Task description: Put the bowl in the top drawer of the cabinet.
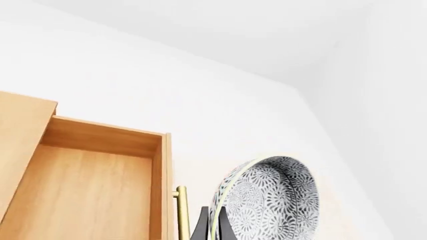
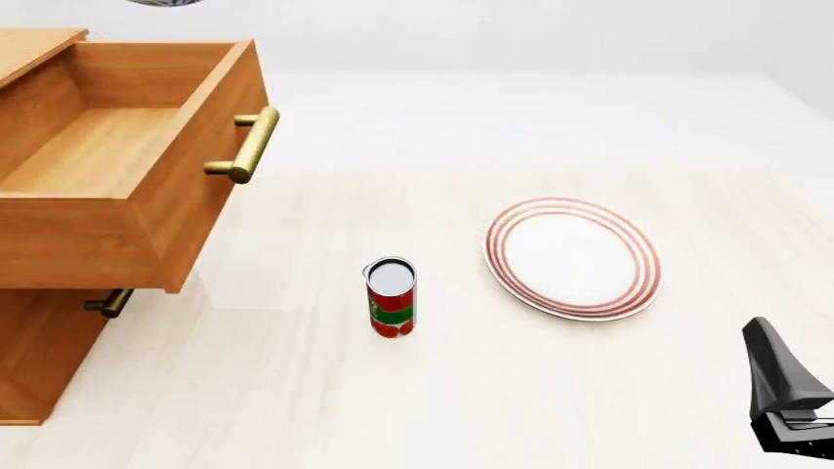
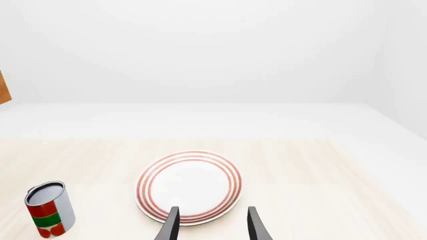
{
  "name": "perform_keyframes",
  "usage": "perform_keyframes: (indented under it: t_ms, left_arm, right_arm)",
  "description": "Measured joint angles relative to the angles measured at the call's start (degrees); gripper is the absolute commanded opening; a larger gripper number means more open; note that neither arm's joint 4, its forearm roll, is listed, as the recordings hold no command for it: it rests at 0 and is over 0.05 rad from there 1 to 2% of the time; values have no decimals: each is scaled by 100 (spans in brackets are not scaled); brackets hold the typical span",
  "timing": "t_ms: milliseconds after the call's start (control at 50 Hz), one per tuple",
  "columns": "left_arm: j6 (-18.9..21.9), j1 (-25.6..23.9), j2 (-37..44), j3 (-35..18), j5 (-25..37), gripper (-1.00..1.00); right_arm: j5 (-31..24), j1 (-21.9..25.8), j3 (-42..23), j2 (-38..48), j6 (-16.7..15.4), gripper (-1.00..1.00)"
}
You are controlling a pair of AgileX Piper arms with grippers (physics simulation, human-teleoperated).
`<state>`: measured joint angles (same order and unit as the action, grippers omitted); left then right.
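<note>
In the left wrist view the bowl [image 1: 270, 197], white with a dark floral pattern, hangs tilted on its side in the air. My left gripper [image 1: 213, 229] is shut on its rim. Beside it the top drawer [image 1: 87, 190] of the cabinet [image 1: 20, 130] stands pulled open and empty, its brass handle [image 1: 181, 212] close to the bowl. The front view shows only a sliver of the bowl [image 2: 163, 2] at the upper edge, above the open top drawer [image 2: 104, 147]. My right gripper [image 3: 212, 225] is open and empty, low at the near right [image 2: 788, 401].
A white plate with red rings [image 2: 573, 256] lies on the table right of centre, just ahead of my right gripper. A red and green can [image 2: 391, 296] stands upright near the middle. The lower drawer's handle [image 2: 111, 303] shows beneath the open drawer.
</note>
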<state>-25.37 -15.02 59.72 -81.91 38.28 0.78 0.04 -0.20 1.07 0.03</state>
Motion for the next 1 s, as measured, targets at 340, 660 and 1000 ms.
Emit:
perform_keyframes:
  t_ms: [340, 660, 1000]
  left_arm:
    - [16, 448, 106, -52, 28, -100]
    - [50, 870, 205, -56, 28, -100]
    - [86, 1363, 186, 25, 48, -100]
  right_arm:
    - [0, 0, 0, 0, 0, 100]
    - [0, 0, 0, 0, 0, 100]
    - [0, 0, 0, 0, 0, 100]
